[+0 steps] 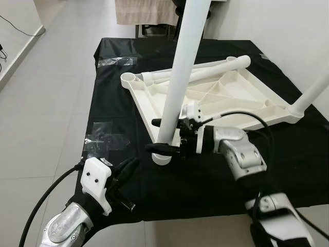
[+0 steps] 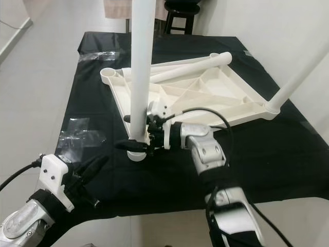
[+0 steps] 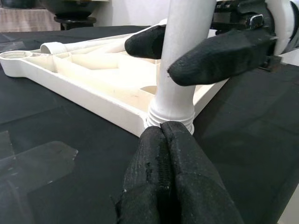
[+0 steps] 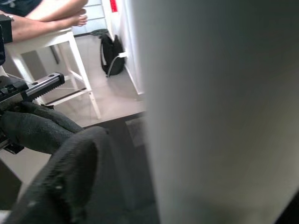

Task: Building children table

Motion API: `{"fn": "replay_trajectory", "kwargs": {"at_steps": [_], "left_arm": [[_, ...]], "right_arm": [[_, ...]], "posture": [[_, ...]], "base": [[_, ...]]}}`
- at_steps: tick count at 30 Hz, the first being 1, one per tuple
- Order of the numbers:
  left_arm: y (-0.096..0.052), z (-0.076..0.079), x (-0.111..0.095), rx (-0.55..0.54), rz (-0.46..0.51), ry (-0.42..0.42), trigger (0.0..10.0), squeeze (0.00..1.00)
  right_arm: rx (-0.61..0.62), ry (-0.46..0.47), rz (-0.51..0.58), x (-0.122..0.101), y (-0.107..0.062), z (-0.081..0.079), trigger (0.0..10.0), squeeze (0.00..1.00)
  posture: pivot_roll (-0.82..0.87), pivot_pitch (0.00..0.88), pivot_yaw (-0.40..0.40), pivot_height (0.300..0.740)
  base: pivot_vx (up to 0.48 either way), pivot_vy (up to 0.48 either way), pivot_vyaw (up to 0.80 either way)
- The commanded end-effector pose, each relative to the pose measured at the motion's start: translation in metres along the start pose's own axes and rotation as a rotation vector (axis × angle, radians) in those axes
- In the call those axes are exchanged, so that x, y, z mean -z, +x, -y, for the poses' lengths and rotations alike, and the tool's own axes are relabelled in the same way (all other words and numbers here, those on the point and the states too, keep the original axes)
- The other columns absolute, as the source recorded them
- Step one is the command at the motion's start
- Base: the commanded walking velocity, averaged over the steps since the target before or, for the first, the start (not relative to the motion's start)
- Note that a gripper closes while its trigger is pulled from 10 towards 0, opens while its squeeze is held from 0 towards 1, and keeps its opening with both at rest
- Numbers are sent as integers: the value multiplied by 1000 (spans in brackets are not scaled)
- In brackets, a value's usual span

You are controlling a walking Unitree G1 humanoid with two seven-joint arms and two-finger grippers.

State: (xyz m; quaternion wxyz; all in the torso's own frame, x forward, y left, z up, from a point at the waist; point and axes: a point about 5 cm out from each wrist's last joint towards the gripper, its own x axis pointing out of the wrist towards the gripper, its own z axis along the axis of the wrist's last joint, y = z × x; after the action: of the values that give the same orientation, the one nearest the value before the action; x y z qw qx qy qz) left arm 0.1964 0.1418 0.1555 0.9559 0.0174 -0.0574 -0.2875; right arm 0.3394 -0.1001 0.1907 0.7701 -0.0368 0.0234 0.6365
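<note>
A white plastic tabletop [image 1: 241, 95] lies upside down on a black cloth. One white leg [image 1: 180, 67] stands upright in its near corner socket [image 1: 163, 157]. My right gripper [image 1: 163, 135] is open around this leg just above the socket, one finger [image 3: 219, 51] on each side. A second leg [image 1: 313, 92] rises from the right corner. A third leg [image 1: 205, 69] lies loose across the far side of the tabletop. My left gripper [image 1: 127, 169] hovers low at the cloth's near left edge, shut and empty, its fingertips [image 3: 173, 177] pointing at the socket from a short distance.
The black cloth [image 1: 288, 154] covers a low surface whose front edge runs close to me. Clear tape patches [image 1: 105, 139] stick to the cloth on the left. A dark stool [image 2: 180, 10] stands beyond the far edge. Grey tiled floor [image 1: 46, 103] lies to the left.
</note>
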Motion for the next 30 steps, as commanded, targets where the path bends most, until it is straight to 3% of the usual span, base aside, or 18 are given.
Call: {"fn": "replay_trajectory", "kwargs": {"at_steps": [1, 9, 15, 16, 17, 18, 19, 20, 22, 23, 24, 30], "left_arm": [[1, 2, 3, 3, -7, -6, 10000, 0], [1, 3, 3, 3, -4, -8, 10000, 0], [0, 4, 1, 3, 0, -11, 10000, 0], [-2, 3, 0, 4, 0, -12, 10000, 0], [-2, 3, 0, 4, 0, -12, 10000, 0], [-4, 2, -1, 4, 0, -13, 10000, 0], [-4, 1, -2, 4, 1, -15, 10000, 0], [-4, 1, -2, 4, 1, -15, 10000, 0], [-5, -1, -2, 2, 0, -17, 10000, 0], [-5, -1, -2, 2, 0, -17, 10000, 0], [-5, -2, -1, 3, -3, -18, 10000, 0], [-4, -1, -1, 8, -4, -20, 10000, 0]], "right_arm": [[-12, 17, 38, -4, -3, 7, 0, 0], [-22, 9, 56, -5, -8, 12, 0, 0], [85, -21, 52, 5, -20, 9, 0, 0], [483, 24, -22, 28, -12, 5, 0, 0], [483, 24, -22, 28, -12, 5, 0, 0], [891, 114, 8, 38, -14, 1, 0, 0], [984, 149, 12, 49, -5, -22, 0, 0], [984, 149, 12, 49, -5, -22, 0, 0], [925, 135, 11, 54, 14, -49, 0, 0], [925, 135, 11, 54, 14, -49, 0, 0], [839, 103, -7, 54, 20, -50, 0, 0], [790, 124, -3, 54, 22, -46, 0, 0]], "posture": [[146, 99, -111, 740], [142, 104, -110, 740], [137, 113, -110, 740], [128, 132, -112, 740], [128, 132, -112, 740], [112, 141, -109, 740], [112, 147, -99, 740], [112, 147, -99, 740], [106, 141, -87, 740], [106, 141, -87, 740], [110, 139, -89, 740], [110, 137, -95, 740]], "base": [[0, 0, 0], [0, 0, 0], [0, 0, 0], [0, 0, 0], [0, 0, 0], [0, 0, 0], [0, 0, 0], [0, 0, 0], [0, 0, 0], [0, 0, 0], [0, 0, 0], [0, 0, 0]]}}
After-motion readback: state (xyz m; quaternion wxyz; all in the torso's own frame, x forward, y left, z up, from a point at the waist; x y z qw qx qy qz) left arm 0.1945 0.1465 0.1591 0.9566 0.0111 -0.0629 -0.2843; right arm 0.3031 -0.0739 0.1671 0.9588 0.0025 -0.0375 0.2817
